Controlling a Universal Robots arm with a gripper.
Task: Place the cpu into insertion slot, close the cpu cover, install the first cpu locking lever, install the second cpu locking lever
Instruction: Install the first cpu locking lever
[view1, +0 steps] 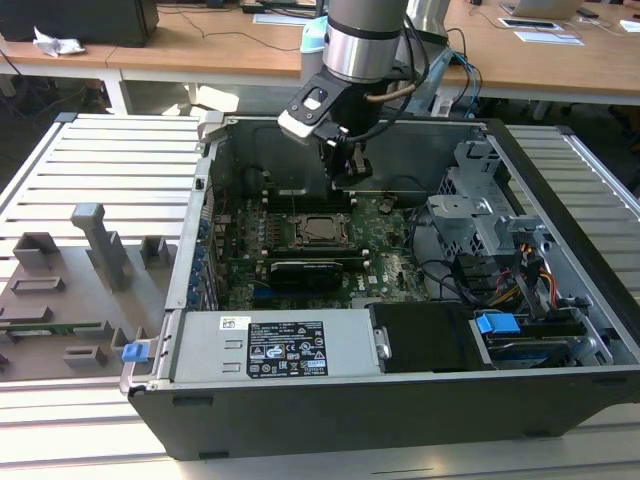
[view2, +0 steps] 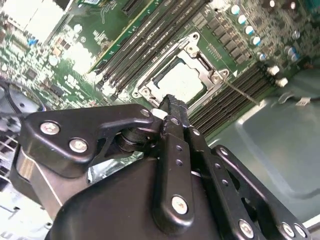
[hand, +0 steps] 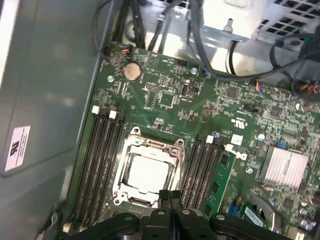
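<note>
The cpu lies flat in the insertion slot on the green board, its dull silver top showing. The silvery cpu cover lies down around it as a frame. A thin metal lever rod runs out from one corner of the socket beside the memory slots; whether it is latched I cannot tell. My gripper is shut with nothing between its black fingers, its tips just above the socket's edge. In the exterior view my gripper hangs over the board just behind the socket.
Long black memory slots flank the socket on both sides. A black card lies in front of it, and a finned heatsink is nearby. The case walls, a drive cage and cables hem in the board.
</note>
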